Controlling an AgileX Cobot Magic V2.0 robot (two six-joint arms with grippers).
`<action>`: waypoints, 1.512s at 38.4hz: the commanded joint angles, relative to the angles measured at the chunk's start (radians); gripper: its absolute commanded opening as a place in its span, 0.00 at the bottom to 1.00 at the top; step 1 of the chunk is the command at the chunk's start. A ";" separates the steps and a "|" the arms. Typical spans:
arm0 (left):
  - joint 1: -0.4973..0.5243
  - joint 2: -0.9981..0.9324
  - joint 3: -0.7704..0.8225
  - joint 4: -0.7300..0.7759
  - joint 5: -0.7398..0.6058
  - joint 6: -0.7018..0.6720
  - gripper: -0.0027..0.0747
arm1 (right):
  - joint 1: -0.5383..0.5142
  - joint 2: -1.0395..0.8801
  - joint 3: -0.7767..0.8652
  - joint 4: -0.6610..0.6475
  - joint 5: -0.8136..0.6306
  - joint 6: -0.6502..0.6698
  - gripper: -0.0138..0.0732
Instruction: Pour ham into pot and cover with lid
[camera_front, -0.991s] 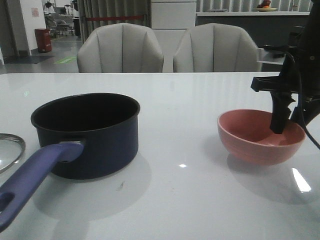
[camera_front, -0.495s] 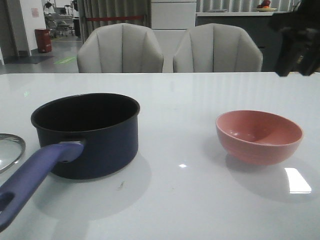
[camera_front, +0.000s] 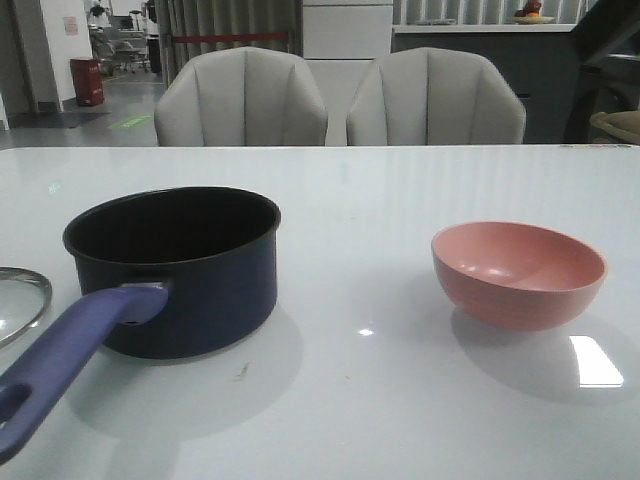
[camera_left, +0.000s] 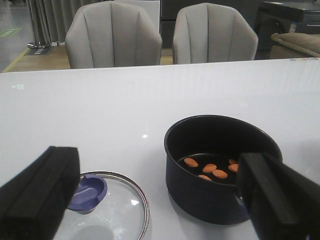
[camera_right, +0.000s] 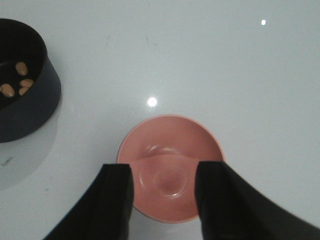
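- Logging step status: I judge the pouring done and the covering not yet begun.
- Ham (camera_left: 210, 168): several small orange chunks lying on the black floor of the pot; also visible in the right wrist view inside the same vessel. None show in the bowl.
- Pot (camera_front: 175, 268): dark navy saucepan, upright on the white table (camera_front: 360, 400), uncovered, its long purple-blue handle (camera_front: 70, 350) running toward the near left edge in the front view.
- Lid (camera_left: 112, 207): round glass lid with metal rim, lying flat on the table just beside the pot on its left, apart from it, blue-purple knob (camera_left: 89, 193) up.
- Pink bowl (camera_front: 518, 273): upright on the table, well to the right of the pot, inside bare.
- Left gripper (camera_left: 160, 200): fingers spread wide with nothing between them, hanging above the table with lid and pot both in its view; touching neither.
- Right gripper (camera_right: 162, 200): fingers parted and holding nothing, poised above the pink bowl, clear of its rim.
- Next move, as I read it: bring my left gripper down over the knob, pinch it, lift the lid level, carry it across and seat its rim on the pot's rim.
- Care needed: the knob is flared, so I want the pads under the flare; I must centre the lid before letting go.
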 joint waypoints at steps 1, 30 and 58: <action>-0.008 0.008 -0.036 -0.005 -0.079 0.003 0.90 | 0.025 -0.142 0.067 0.011 -0.161 -0.013 0.63; -0.008 0.008 -0.036 -0.005 -0.079 0.003 0.90 | 0.160 -0.764 0.652 0.024 -0.525 0.003 0.55; 0.195 0.232 -0.319 -0.055 0.212 -0.077 0.90 | 0.160 -0.764 0.652 0.026 -0.511 0.003 0.35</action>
